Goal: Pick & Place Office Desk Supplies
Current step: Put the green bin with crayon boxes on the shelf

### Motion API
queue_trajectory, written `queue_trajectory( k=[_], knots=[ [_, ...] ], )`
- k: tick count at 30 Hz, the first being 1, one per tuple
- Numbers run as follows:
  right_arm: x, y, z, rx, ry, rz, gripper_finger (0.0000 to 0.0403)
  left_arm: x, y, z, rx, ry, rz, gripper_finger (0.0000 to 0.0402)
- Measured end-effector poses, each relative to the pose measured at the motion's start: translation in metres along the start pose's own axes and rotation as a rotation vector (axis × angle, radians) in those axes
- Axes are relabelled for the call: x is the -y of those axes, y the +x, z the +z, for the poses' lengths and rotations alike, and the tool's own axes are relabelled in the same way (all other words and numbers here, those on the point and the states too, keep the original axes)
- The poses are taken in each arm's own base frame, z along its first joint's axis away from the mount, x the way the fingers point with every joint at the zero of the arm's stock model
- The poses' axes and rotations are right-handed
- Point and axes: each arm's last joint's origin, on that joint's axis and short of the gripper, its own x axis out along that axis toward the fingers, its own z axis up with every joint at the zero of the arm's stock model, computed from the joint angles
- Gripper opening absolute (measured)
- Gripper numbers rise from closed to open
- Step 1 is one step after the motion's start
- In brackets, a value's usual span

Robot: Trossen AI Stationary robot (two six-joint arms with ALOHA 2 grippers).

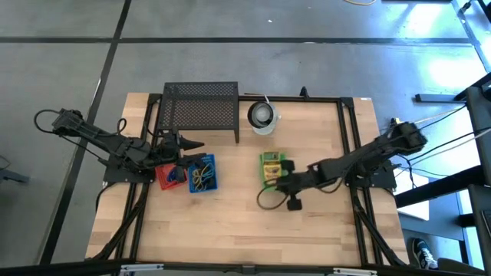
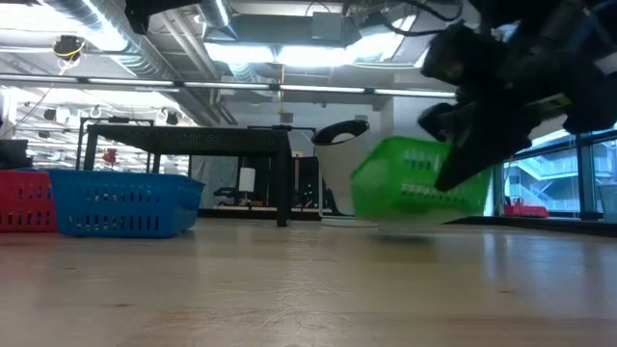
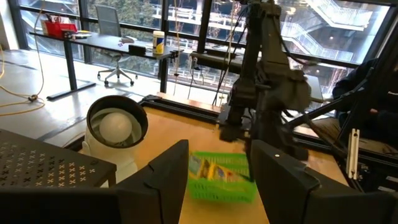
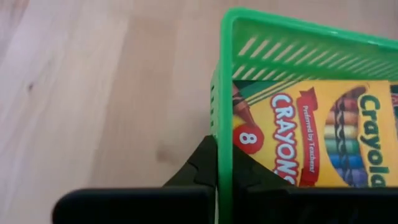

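Right gripper (image 4: pixel 217 171) is pinched tight on the near wall of the green basket (image 4: pixel 280 43), one finger inside, one outside. Two crayon boxes (image 4: pixel 311 134) lie flat in it, long axes running away from the jaws. In the high view that basket sits centre-right; centre-left, a blue basket (image 1: pixel 202 174) and red basket (image 1: pixel 166 175), with the left gripper (image 1: pixel 184 145) over them, fingers apart, holding nothing.
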Motion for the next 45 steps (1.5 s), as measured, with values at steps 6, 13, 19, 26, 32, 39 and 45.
queue_trajectory(
  k=[6,13,19,26,32,39,45],
  knots=[
    [-0.009,0.04,0.026,-0.051,-0.089,-0.034,0.0004,0.001,0.002,-0.002,-0.012,-0.054,0.001,0.0169],
    [-0.014,0.071,0.056,-0.032,-0.138,-0.087,0.0005,0.008,0.01,-0.011,-0.073,-0.111,-0.051,0.0169],
    [-0.016,0.084,0.074,0.002,-0.157,-0.085,0.0005,0.012,0.016,-0.018,-0.112,-0.124,-0.063,0.0169],
    [-0.007,0.091,0.083,0.026,-0.077,-0.098,0.0009,0.016,0.017,-0.02,-0.152,-0.149,-0.14,0.0169],
    [0.004,0.092,0.085,0.032,-0.021,-0.069,0.0066,0.018,0.016,-0.021,-0.186,-0.165,-0.222,0.0169],
    [0.006,0.087,0.089,0.055,-0.013,-0.065,0.016,0.018,0.017,-0.024,-0.208,-0.152,-0.213,0.0169],
    [0.006,0.055,0.102,0.1,0.0,0.018,0.0198,0.023,0.031,-0.042,-0.273,-0.074,-0.15,0.0169]
  ],
)
